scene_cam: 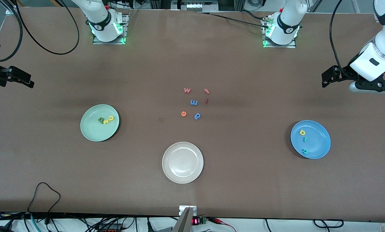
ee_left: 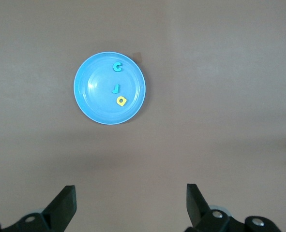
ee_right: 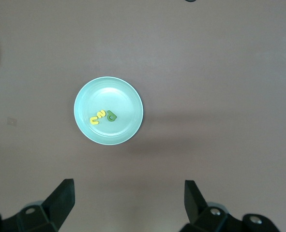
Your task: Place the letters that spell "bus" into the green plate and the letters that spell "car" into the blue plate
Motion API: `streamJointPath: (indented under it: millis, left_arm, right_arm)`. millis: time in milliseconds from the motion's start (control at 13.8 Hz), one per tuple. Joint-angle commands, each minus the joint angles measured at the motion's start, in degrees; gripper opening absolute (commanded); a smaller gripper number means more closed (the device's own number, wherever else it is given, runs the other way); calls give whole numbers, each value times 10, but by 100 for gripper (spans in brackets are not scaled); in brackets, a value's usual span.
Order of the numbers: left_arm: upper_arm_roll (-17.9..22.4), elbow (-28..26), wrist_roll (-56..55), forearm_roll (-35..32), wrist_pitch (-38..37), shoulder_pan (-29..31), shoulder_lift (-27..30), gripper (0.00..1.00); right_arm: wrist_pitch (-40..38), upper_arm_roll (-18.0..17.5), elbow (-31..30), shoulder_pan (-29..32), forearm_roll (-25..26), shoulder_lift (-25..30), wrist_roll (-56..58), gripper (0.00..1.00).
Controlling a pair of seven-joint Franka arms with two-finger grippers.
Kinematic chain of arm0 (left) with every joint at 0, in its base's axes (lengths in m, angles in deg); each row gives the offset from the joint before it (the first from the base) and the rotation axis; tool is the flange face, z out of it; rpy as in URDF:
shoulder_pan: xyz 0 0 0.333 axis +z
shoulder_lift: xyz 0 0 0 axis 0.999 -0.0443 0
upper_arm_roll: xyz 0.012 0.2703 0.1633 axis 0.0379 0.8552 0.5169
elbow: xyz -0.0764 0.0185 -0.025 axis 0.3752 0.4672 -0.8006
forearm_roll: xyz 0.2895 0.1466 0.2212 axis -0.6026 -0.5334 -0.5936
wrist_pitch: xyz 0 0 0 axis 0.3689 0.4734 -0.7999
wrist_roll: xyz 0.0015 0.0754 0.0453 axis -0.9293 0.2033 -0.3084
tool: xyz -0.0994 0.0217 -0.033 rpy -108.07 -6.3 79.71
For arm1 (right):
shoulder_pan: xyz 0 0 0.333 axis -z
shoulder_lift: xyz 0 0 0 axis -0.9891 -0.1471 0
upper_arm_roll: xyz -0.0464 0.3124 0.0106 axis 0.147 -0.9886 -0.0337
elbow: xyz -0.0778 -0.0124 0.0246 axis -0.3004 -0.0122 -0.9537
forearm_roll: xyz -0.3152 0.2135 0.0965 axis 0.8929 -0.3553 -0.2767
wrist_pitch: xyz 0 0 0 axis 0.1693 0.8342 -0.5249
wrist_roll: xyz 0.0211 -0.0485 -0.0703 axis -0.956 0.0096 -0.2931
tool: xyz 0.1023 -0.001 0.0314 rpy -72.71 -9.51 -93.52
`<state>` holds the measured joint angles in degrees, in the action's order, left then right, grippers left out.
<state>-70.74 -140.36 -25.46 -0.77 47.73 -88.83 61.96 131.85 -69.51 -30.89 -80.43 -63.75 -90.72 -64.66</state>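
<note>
Both my grippers, left (ee_left: 128,208) and right (ee_right: 128,205), wide open, empty. Green plate (scene_cam: 92,132) holds b (scene_cam: 101,120), s (scene_cam: 106,121), u (scene_cam: 111,118). Blue plate (scene_cam: 319,141), toward left arm's end from it, holds c (scene_cam: 305,151), a (scene_cam: 302,132), r (scene_cam: 304,140).

On the green plate (scene_cam: 92,132) lie three foam letters: a dark green b (scene_cam: 101,120), a yellow s (scene_cam: 106,121) and a yellow u (scene_cam: 110,118). The blue plate (scene_cam: 319,146) carries a yellow a (scene_cam: 302,132), a teal r (scene_cam: 304,140) and a teal c (scene_cam: 305,151). Loose on the table (scene_cam: 244,180) near its middle are a pink w (scene_cam: 187,90), a blue m (scene_cam: 194,102), an orange e (scene_cam: 184,113) and a blue p (scene_cam: 197,116); two small red letters (scene_cam: 206,91) beside them cannot be read.
</note>
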Motion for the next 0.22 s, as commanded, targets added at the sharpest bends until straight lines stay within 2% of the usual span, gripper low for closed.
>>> streamJointPath:
  millis: [0, 145]
  left_arm:
    - [3, 7, 15, 12, -16, -9, 3, 100]
    - [4, 7, 16, 12, -19, -7, 3, 100]
  right_arm:
    - [-5, 2, -9, -1, 0, 15, -5, 100]
    - [-5, 1, -8, -1, 0, 16, -5, 100]
